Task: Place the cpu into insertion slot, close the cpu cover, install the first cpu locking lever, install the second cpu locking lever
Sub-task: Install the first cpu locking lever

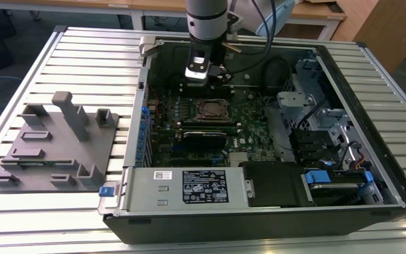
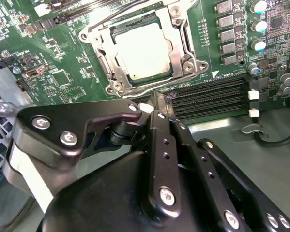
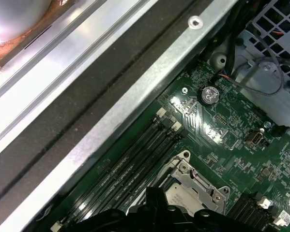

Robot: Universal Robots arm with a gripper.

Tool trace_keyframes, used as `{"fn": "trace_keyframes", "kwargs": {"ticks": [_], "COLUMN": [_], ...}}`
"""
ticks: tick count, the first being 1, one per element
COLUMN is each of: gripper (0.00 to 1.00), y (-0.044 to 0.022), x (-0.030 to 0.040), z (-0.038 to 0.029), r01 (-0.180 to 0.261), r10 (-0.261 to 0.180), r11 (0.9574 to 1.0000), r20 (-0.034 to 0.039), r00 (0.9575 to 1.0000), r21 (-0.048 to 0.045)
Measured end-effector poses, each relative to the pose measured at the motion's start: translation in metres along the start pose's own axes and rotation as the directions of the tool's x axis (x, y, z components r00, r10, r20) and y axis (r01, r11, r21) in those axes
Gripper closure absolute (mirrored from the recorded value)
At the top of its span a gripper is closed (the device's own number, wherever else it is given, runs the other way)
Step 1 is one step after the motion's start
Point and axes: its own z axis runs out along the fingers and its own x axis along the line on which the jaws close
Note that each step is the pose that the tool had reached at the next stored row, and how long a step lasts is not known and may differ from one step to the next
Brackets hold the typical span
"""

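The cpu (image 2: 144,50), a pale silvery square, lies in the insertion slot (image 1: 213,110) in the middle of the green motherboard. The silvery cpu cover (image 2: 181,36) lies flat around it, framing the chip. Thin wire levers run along the socket's sides; whether they are latched I cannot tell. My gripper (image 1: 204,78) hangs inside the case just beyond the socket, above the black memory slots (image 2: 207,96). In the second wrist view the gripper (image 2: 157,100) is shut with nothing between its fingers. The first wrist view catches the insertion slot (image 3: 195,183) past the gripper's black body.
The open computer case (image 1: 136,121) lies on a slatted metal table. A grey power supply box (image 1: 185,188) fills the near side, and a drive cage (image 1: 316,106) with cables stands on the exterior view's right. A grey fixture plate (image 1: 55,153) sits outside, left of the case.
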Motion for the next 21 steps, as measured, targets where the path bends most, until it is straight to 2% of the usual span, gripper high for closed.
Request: {"fn": "trace_keyframes", "kwargs": {"ticks": [7, 11, 15, 19, 21], "gripper": [0.9, 0.9, 0.9, 0.9, 0.9], "y": [-0.0006, -0.0009, -0.0011, -0.0011, -0.001], "x": [-0.0007, -0.001, -0.0011, -0.0011, -0.0012], "z": [0.0002, 0.0004, 0.001, 0.0015, 0.0016], "r01": [-0.059, -0.103, -0.164, -0.228, -0.239], "r10": [0.059, 0.103, 0.163, 0.228, 0.239], "r11": [0.9983, 0.9946, 0.9865, 0.9736, 0.971], "r20": [0.0093, 0.0164, 0.0261, 0.0367, 0.0385], "r00": [0.9982, 0.9945, 0.9862, 0.9731, 0.9704], "r21": [0.0029, 0.0048, 0.007, 0.0087, 0.009]}}
